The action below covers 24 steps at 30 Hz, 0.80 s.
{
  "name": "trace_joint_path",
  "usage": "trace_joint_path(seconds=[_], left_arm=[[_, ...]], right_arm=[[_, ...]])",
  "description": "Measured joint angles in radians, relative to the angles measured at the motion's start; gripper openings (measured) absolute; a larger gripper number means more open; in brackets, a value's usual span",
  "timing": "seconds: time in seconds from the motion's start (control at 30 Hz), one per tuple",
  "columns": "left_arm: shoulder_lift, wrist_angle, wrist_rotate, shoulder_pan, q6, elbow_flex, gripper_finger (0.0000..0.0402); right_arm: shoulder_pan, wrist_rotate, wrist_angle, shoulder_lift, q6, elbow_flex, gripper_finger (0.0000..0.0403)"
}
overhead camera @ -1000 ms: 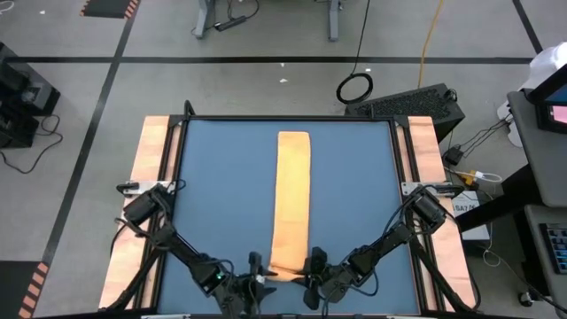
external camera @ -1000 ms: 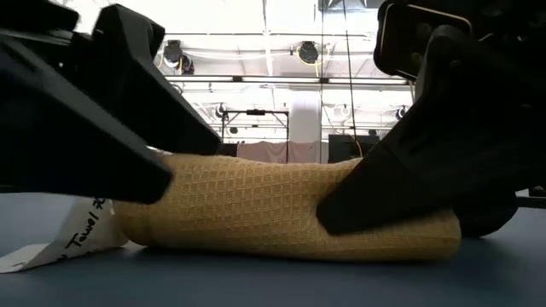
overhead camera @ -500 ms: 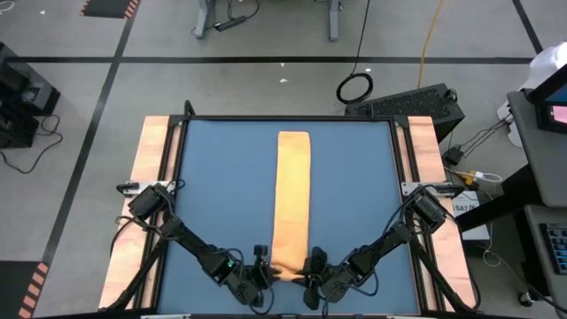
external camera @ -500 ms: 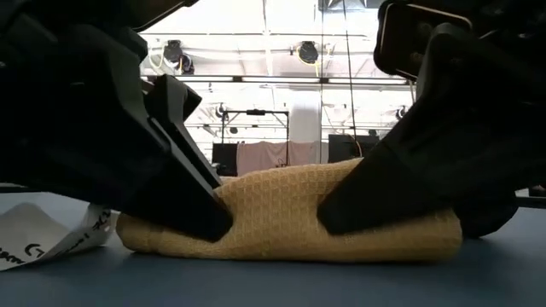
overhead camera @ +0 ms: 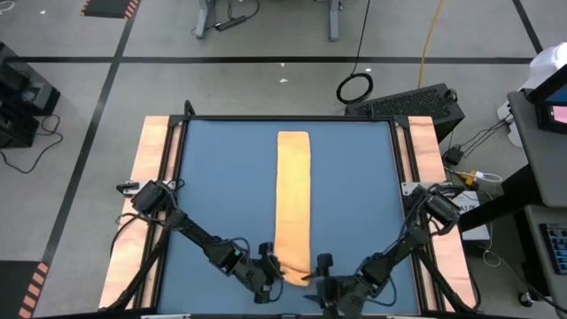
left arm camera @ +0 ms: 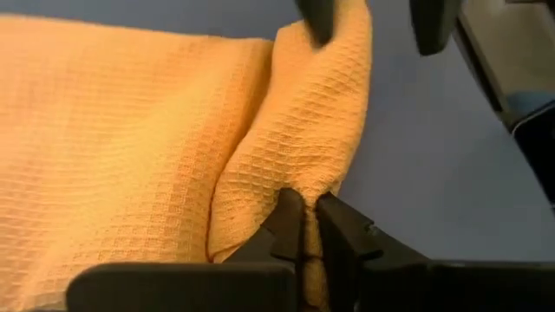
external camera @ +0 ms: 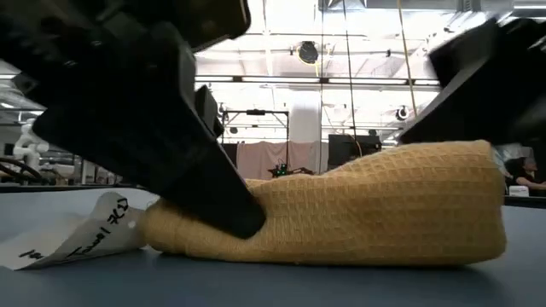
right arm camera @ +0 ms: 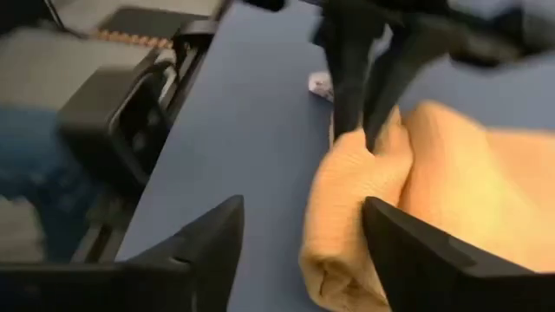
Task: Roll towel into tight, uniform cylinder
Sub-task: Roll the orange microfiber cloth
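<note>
The orange-yellow towel (overhead camera: 293, 195) lies as a long strip down the middle of the blue table, and its near end is rolled into a thick bundle (external camera: 375, 205). Its white tag (external camera: 77, 234) trails on the table to the bundle's left. My left gripper (overhead camera: 273, 266) is at the bundle's left side, shut on the cloth. My right gripper (overhead camera: 321, 266) stands open just right of the bundle, with its fingers (right arm camera: 217, 243) apart and clear of the cloth (right arm camera: 364, 217). My left gripper pinches a raised fold (left arm camera: 299, 178) on the left side of the towel's rolled near end between its two fingers. The fingers (right arm camera: 351, 78) slant down from the table's near-left side. The bundle rests on the table, and the rest of the towel lies flat beyond it.
The blue mat (overhead camera: 221, 195) has free room on both sides of the strip. Wooden side boards (overhead camera: 151, 177) run along the table's left and right edges. In the right wrist view, dark frame parts (right arm camera: 130, 113) show past the table's edge.
My left gripper has moved right to the rolled end, rolled its wrist and shut on the cloth. My right gripper has opened, let go of the bundle and lifted away toward the near right. The bundle's right side now stands taller.
</note>
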Motion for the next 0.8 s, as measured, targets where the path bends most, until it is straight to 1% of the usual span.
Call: trace_joint_path(seconds=[0.07,0.17,0.3,0.43,0.53,0.63,0.8], left_arm=[[-0.009,-0.004,0.039,0.017,-0.025,-0.001,0.0023],[-0.026,-0.014,0.083,0.037,-0.049,-0.002,0.0023],[-0.047,-0.026,0.136,0.063,-0.073,-0.004,0.0023],[-0.049,-0.024,0.209,0.097,-0.113,-0.004,0.0022],[-0.048,-0.019,0.262,0.124,-0.170,-0.004,0.0022],[-0.049,-0.018,0.301,0.142,-0.198,-0.004,0.0022],[-0.048,-0.017,0.339,0.156,-0.205,-0.004,0.0022]], right_arm=[[0.034,0.054,0.005,0.001,-0.094,0.000,0.0243],[0.086,0.152,0.006,0.005,-0.177,0.000,0.0262],[0.129,0.227,0.033,0.006,-0.270,0.000,0.0273],[0.124,0.234,0.115,0.046,-0.418,0.001,0.0274],[0.094,0.236,0.179,0.087,-0.468,0.001,0.0272],[0.065,0.235,0.202,0.119,-0.455,0.003,0.0263],[0.039,0.246,0.207,0.129,-0.425,0.004,0.0242]])
